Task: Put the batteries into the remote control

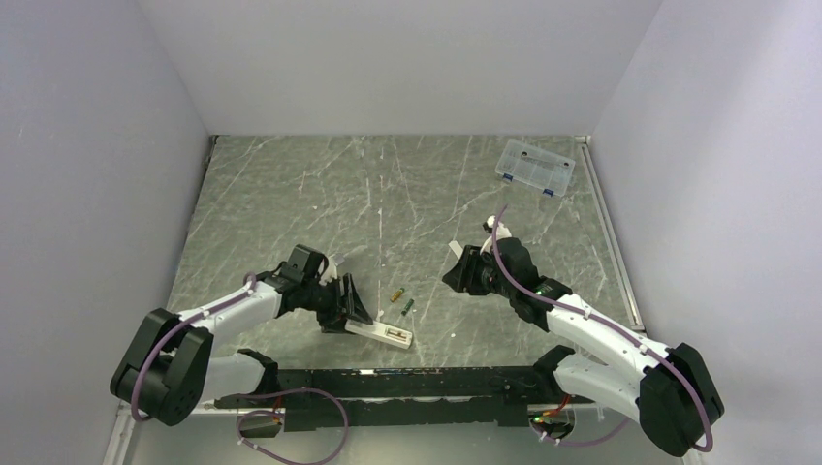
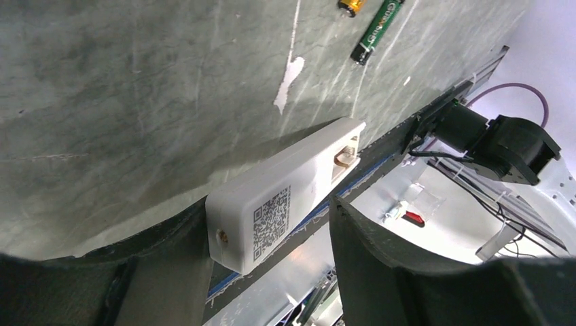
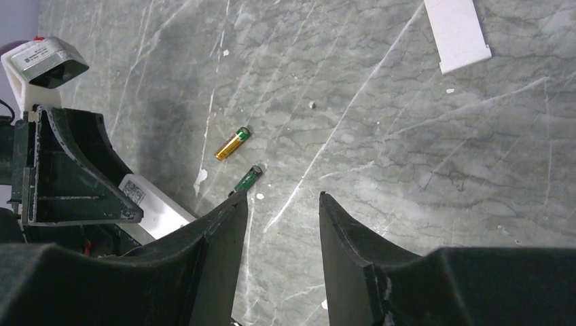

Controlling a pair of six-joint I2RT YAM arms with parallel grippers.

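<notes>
Spread black fingers of the left pincer (image 2: 268,221) straddle one end of the slim white plastic remote control (image 2: 292,176), which lies recess up on the grey marble counter (image 2: 136,102); whether they touch it is unclear. Right pincer (image 3: 282,198) hangs spread and empty near the gold-brown battery (image 3: 231,143) and dark green battery (image 3: 248,179), which look light, hard and likely to roll, probably best pinched mid-barrel. Polarity marks are unreadable.

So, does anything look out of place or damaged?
Nothing looks damaged. The remote control has its recess empty; the gold battery and the green battery lie loose nearby, and a white cover lies apart.
</notes>
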